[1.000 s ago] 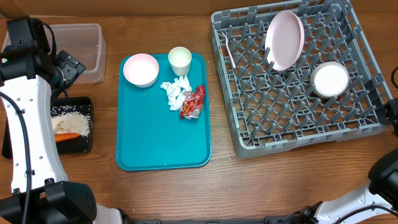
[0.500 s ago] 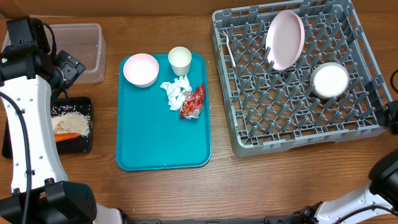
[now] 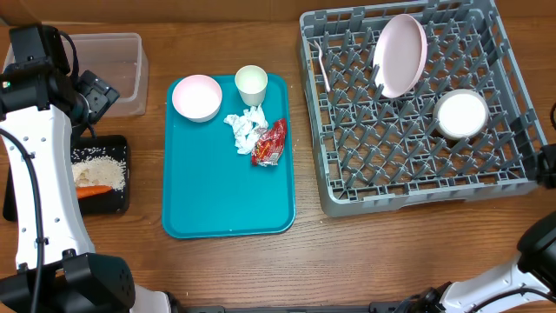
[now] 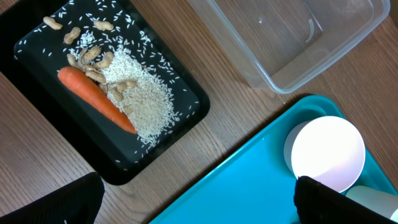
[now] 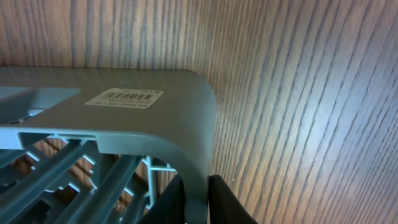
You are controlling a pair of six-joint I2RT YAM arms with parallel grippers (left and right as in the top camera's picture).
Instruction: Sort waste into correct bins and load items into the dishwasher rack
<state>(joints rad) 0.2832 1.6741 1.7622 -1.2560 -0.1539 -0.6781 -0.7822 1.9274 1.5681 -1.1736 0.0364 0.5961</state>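
The grey dishwasher rack (image 3: 408, 187) stands at the right and holds the pale pink plate (image 3: 400, 54) on edge and a white bowl (image 3: 461, 114). My right gripper (image 3: 546, 165) is shut on the rack's corner wall (image 5: 149, 118), with a finger on each side (image 5: 199, 202). The second white bowl (image 3: 196, 96), white cup (image 3: 251, 83), crumpled tissue (image 3: 244, 129) and red wrapper (image 3: 269, 143) lie on the teal tray. The black tray (image 3: 122, 202) holds rice, nuts and the carrot (image 4: 96, 93). The clear tub (image 3: 113, 69) is empty. My left gripper (image 4: 199, 211) is open and empty to the left of the teal tray.
A thin utensil (image 3: 323, 65) lies in the rack's left part. The teal tray (image 3: 230, 209) sits mid-table. The left arm (image 3: 35, 139) stretches along the left edge, beside the black tray and tub. Bare wood lies between the teal tray and the rack.
The rack has shifted slightly to the right with my right gripper on its wall. The left arm and the things on the teal tray have not moved.
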